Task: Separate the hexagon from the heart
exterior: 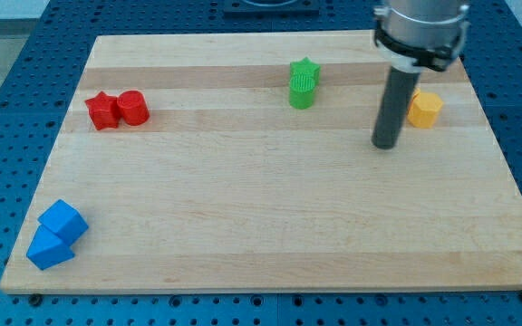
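Observation:
A yellow block [426, 110], roughly hexagonal, sits near the view's right edge of the wooden board [261, 226]. Its left side shows just right of my rod, with a bit of a second yellow-orange block showing between them. No heart shape can be made out. My tip [385, 145] rests on the board just left of and a little below the yellow block, close to it; contact cannot be told.
A green star [304, 69] touches a green round block [302, 92] at top centre. A red star [102, 110] touches a red cylinder [133, 108] at upper left. A blue cube [63, 221] and a blue wedge-shaped block [47, 249] sit together at bottom left.

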`<state>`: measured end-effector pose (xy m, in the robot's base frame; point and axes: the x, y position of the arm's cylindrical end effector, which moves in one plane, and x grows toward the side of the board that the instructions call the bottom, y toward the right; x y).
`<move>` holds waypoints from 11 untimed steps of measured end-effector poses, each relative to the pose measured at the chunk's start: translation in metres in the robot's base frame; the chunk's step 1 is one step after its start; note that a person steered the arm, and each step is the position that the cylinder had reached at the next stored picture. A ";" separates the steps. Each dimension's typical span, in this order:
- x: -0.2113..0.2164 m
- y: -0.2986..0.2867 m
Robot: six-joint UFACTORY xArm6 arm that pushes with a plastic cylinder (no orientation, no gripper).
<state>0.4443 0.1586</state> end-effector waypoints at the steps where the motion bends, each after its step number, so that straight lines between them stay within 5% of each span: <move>1: 0.061 0.007; 2: 0.068 0.073; 3: 0.004 0.130; 5: -0.059 0.117; 11: -0.056 0.029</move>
